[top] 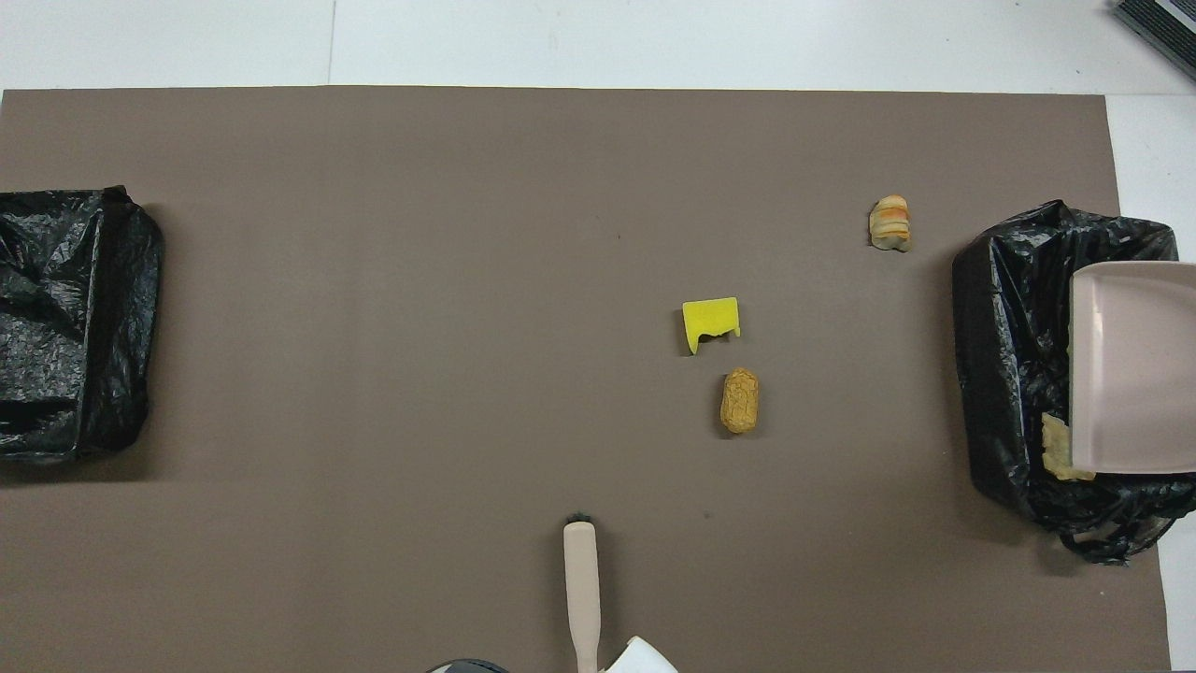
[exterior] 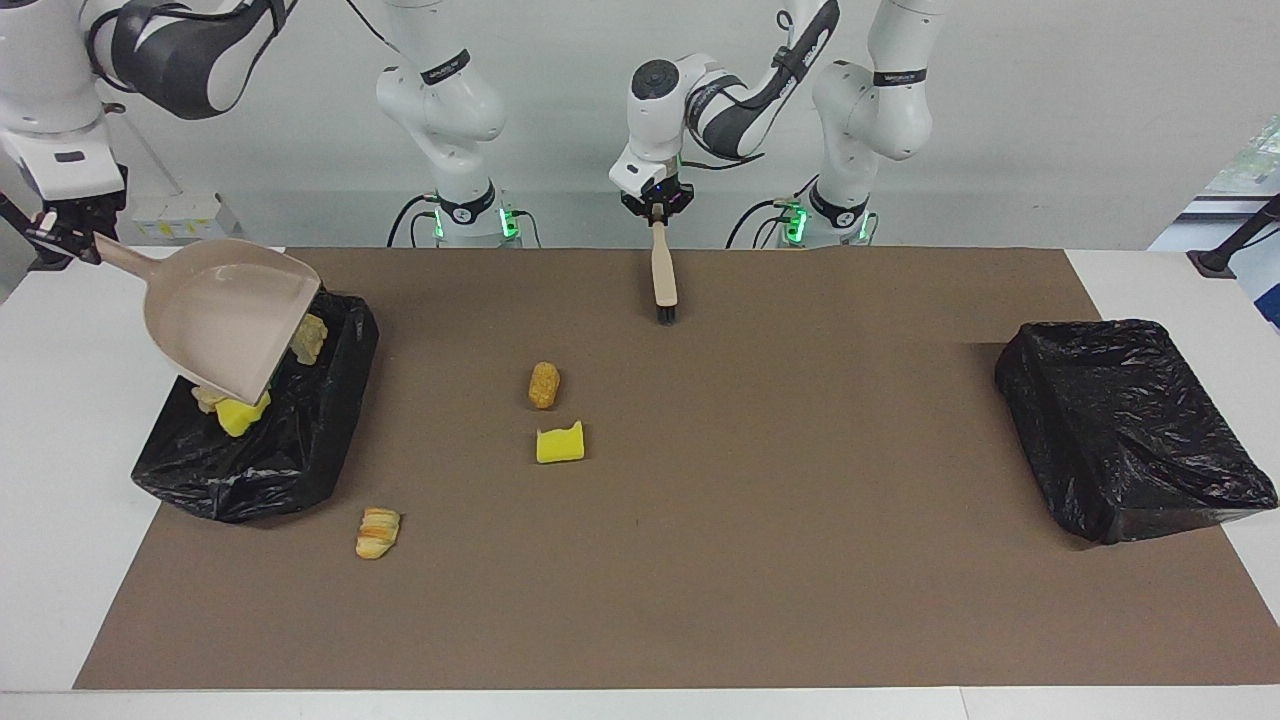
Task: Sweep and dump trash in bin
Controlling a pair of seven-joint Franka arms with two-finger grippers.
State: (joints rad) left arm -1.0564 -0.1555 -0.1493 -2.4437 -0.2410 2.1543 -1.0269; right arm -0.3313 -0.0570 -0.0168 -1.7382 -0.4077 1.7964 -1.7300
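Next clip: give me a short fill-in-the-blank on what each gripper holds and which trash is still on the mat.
1. The right gripper holds the ___ over the black bin bag.
2. The left gripper holds a ___ with its bristles pointing down.
3. The number of trash pieces lying loose on the brown mat is ___.
4. Between the golden-brown piece and the striped piece lies a ___ sponge chunk.

Missing words: dustpan; brush; three; yellow

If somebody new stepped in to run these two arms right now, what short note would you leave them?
Right gripper: shut on the dustpan, tipped over the bin at the right arm's end.
Left gripper: shut on the brush, raised over the mat, waiting.
Done: some trash in that bin.
Left on the mat: yellow sponge, brown piece, striped piece.
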